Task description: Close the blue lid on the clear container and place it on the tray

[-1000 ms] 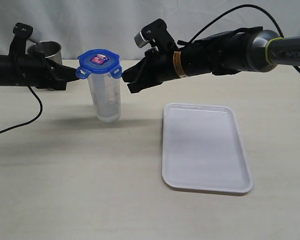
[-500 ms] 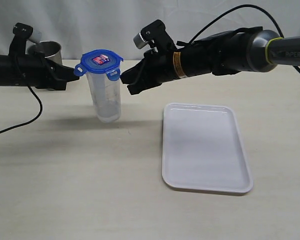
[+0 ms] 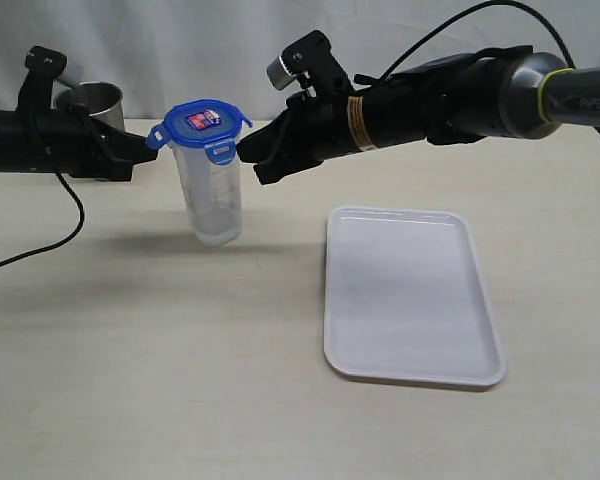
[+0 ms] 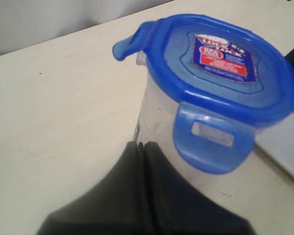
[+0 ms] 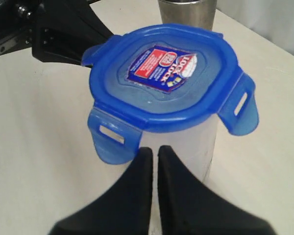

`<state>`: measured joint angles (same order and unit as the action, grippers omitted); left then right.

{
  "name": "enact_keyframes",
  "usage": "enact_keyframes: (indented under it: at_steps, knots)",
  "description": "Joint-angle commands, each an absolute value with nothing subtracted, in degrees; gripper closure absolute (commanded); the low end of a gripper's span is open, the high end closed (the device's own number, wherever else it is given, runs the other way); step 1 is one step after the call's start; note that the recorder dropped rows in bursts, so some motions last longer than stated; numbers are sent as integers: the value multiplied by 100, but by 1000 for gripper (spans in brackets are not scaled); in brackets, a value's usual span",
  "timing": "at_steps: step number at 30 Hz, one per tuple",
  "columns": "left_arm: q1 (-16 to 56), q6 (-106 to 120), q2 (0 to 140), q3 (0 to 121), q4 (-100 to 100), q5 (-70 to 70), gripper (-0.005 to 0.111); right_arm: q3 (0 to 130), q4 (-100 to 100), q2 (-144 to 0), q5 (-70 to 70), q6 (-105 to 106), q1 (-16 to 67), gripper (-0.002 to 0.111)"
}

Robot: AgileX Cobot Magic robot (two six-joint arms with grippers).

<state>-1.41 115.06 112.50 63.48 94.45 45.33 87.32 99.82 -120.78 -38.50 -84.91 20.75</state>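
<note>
While the blue lid (image 3: 198, 122) rests on the clear container (image 3: 212, 195), left end effector (image 3: 148, 144) and right end effector (image 3: 246, 151) — jaws together — flank it.

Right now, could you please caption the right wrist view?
Shut right gripper close to the clear container, blue lid on top, steel cup beyond.

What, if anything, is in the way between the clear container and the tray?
Nothing visible: bare table separates the clear container from the tray. Only the shut right gripper hovers beside the blue lid on that side, above the surface.
</note>
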Motion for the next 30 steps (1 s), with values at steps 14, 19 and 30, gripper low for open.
enact_keyframes:
  at_steps: [14, 19, 30]
  knots:
    - [-132, 11575, 11240, 6340, 9464, 4398, 107, 8722, 9995, -11609, -3573, -8658, 2072, 104]
    - [-132, 11575, 11240, 6340, 9453, 4398, 107, 8722, 9995, -11310, -3109, -8677, 2072, 104]
    - [-132, 11588, 11240, 6340, 9296, 4398, 107, 8774, 8427, -11521, -2127, -6973, 2906, 104]
